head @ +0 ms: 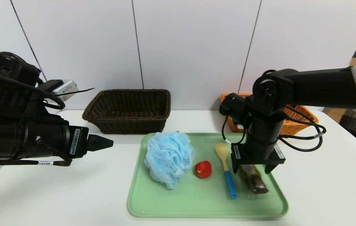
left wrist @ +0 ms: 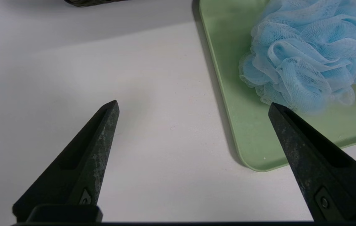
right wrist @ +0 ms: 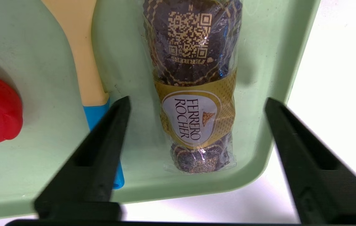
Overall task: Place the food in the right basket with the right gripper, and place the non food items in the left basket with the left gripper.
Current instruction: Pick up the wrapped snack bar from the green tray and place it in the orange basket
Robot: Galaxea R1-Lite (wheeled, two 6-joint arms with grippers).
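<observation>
Right gripper (head: 253, 168) is poised over the chocolate pack (right wrist: 195, 84), jaws spread wide, nothing held, and the pack lies lengthwise straight between them on the green tray (right wrist: 33, 188). One finger sits just over the blue handle of the spoon (right wrist: 80, 59), the other out past the tray's rim. That pack looks light, its clear wrapper slick and crinkly, the chocolates inside firm but crushable, so I'd take it across the gold-labelled middle with a gentle squeeze. Careful: the spoon handle is close enough to get pinched too.

Left gripper (left wrist: 193, 108) hangs over bare table, jaws apart and empty, with the blue bath sponge (left wrist: 309, 53) off beyond one fingertip. It looks soft and feather-light and should squash under any grip.

The small red piece (head: 203, 169) lies on the tray between sponge and spoon. The dark basket (head: 127, 110) looks empty; the orange basket (head: 294, 121) is mostly hidden behind the right arm, contents unclear.
</observation>
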